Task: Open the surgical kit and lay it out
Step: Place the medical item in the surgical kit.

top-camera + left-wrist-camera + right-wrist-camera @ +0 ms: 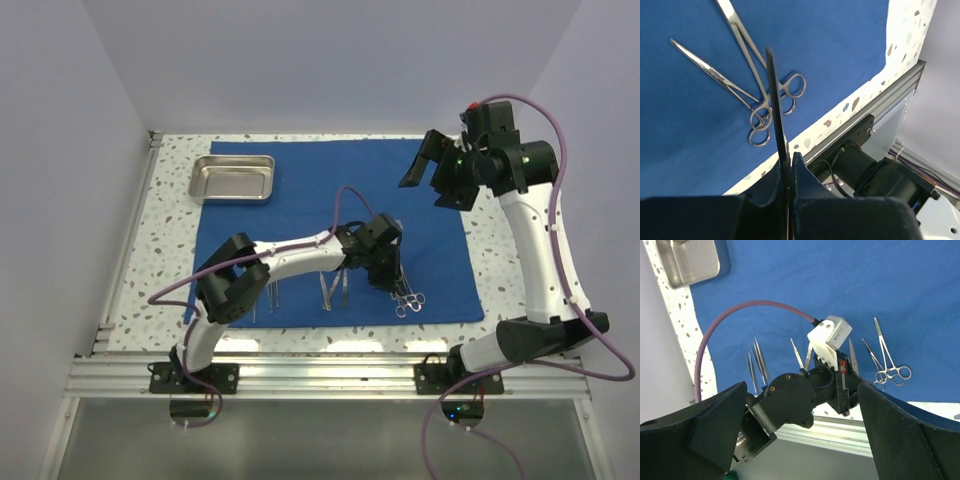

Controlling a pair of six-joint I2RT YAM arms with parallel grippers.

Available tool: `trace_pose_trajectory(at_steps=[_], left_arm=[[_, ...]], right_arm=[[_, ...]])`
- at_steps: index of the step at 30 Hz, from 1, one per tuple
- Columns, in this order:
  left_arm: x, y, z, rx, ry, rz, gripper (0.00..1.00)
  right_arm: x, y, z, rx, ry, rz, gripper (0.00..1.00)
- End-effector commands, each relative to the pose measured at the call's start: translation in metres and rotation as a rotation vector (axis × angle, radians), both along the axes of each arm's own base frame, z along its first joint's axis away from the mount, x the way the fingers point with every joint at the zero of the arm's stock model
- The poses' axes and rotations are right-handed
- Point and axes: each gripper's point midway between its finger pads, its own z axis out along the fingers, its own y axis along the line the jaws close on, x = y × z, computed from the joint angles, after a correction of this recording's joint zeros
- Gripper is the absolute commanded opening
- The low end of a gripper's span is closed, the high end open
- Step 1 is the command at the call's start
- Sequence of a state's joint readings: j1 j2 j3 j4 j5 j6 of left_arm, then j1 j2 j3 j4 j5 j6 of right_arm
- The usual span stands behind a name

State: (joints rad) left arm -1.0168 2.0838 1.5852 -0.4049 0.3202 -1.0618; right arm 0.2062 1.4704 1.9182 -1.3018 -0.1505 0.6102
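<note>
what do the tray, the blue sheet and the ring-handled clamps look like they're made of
The tray looks like brushed steel: grey with a soft sheen. The blue sheet looks like cloth: matte, no glare, lying flat; its weave is too fine to see. The clamps are bright polished metal, likely stainless steel, with sharp glints.

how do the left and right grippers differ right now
The left gripper is shut on a thin steel instrument; the right gripper is open and empty. The left gripper sits low over the near part of the blue cloth; the right gripper hangs higher by its far right corner. Both are black two-finger grippers.
</note>
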Motion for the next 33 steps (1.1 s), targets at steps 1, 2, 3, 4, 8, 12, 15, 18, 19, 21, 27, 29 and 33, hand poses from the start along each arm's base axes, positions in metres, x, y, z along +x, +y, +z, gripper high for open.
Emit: trace_pose_trajectory(at_steps=[1, 2, 3, 4, 8, 12, 15, 18, 19, 21, 27, 29, 33], left_arm=[[-0.022, -0.027, -0.001, -0.072, 0.064, 0.025, 0.00], [-0.026, -0.032, -0.003, -0.087, 0.077, 0.014, 0.00], [-0.030, -0.036, -0.006, -0.088, 0.085, 0.008, 0.00], [-0.031, -0.036, -0.014, -0.074, 0.099, 0.016, 0.00], [-0.020, -0.035, -0.018, -0.035, 0.054, 0.054, 0.07], [-0.008, -0.032, -0.013, 0.015, -0.013, 0.053, 0.27], [-0.004, -0.033, -0.012, 0.010, -0.031, 0.064, 0.30], [0.002, -0.034, -0.016, 0.018, -0.033, 0.064, 0.36], [0.002, -0.034, -0.015, 0.023, -0.032, 0.063, 0.39], [0.004, -0.033, -0.013, 0.034, -0.035, 0.065, 0.47], [0.015, -0.006, 0.020, 0.093, -0.112, 0.072, 0.64], [0.023, 0.015, 0.031, 0.133, -0.150, 0.100, 0.67], [0.066, 0.071, 0.119, 0.071, -0.338, 0.205, 0.68]], right_arm=[[-0.004, 0.000, 0.005, 0.022, -0.037, 0.004, 0.96], [-0.005, 0.000, 0.003, 0.022, -0.031, 0.005, 0.96], [-0.006, 0.001, 0.000, 0.025, -0.025, 0.009, 0.96], [-0.006, 0.001, 0.000, 0.028, -0.026, 0.010, 0.96], [-0.007, 0.002, -0.001, 0.029, -0.028, 0.018, 0.96], [-0.007, 0.002, -0.002, 0.021, -0.027, 0.024, 0.96], [-0.007, 0.004, -0.005, 0.029, -0.020, 0.029, 0.96], [-0.007, 0.005, -0.004, 0.036, -0.026, 0.032, 0.96], [-0.008, 0.005, -0.003, 0.038, -0.028, 0.033, 0.96], [-0.008, 0.004, -0.002, 0.032, -0.033, 0.034, 0.96], [-0.008, 0.002, 0.000, 0.017, -0.036, 0.044, 0.96], [-0.007, 0.004, 0.005, 0.020, -0.053, 0.058, 0.95], [-0.002, 0.012, 0.028, 0.044, -0.146, 0.122, 0.95]])
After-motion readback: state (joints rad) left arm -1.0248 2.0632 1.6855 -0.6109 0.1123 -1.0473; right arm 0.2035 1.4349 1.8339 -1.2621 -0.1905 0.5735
